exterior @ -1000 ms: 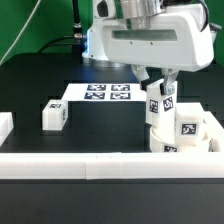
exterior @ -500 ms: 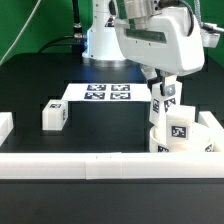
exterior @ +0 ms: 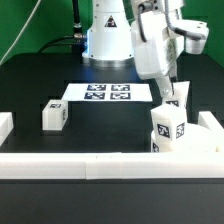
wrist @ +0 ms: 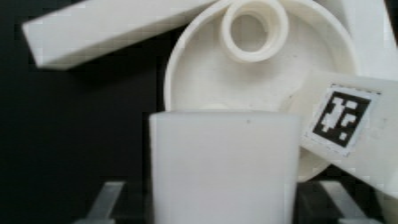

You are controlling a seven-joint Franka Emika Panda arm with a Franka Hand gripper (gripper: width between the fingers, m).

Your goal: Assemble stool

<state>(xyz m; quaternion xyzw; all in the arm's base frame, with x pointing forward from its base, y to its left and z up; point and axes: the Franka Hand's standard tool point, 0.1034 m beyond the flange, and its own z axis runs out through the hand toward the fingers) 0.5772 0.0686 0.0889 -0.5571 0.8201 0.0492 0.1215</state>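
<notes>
Wrist view shows my gripper (wrist: 221,206) clamped across the flat sides of a leg (wrist: 217,160), which I judge rigid, light and slippery.

Loose leg (exterior: 53,116) at exterior view's left, marker board (exterior: 105,93) behind it, seat (wrist: 205,85) right

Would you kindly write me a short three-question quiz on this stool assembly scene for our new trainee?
1. True or false: the jaws are shut on a leg.
2. How many legs lie loose on the table, apart from the seat? A) none B) one C) three
3. Fill in: the loose leg lies to the exterior view's ____ of the marker board.
Key: 1 true; 2 B; 3 left.
</notes>
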